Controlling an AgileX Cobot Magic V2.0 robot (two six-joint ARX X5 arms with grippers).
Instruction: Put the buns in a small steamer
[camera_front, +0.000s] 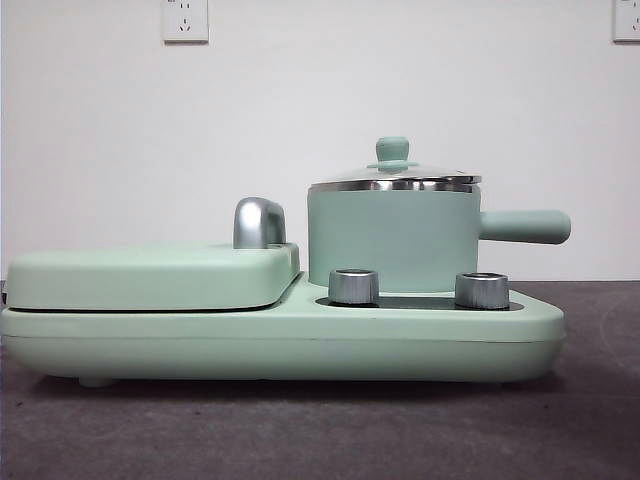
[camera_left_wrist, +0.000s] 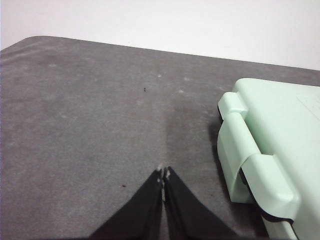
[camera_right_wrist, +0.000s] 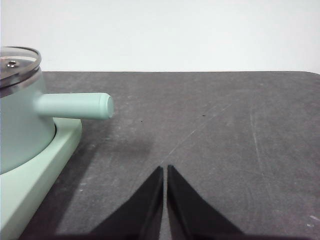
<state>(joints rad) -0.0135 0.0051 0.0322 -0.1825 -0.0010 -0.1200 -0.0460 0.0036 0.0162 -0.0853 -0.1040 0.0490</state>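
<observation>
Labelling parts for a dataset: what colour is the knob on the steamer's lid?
Mint green, matching the pot body; the knob on the small steamer shows best in the front view.

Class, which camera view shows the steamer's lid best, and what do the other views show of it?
The front view: the lid sits closed on the small steamer, with its steel rim and green knob in full profile. The right wrist view catches only part of its edge. The left wrist view does not show it.

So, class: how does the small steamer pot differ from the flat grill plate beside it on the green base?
The small steamer stands tall and round; the grill plate lies low and flat. The steamer has a straight green side handle and a steel-rimmed lid with a green knob; the grill plate has a chrome handle. Both are mint green, closed, on one base.
</observation>
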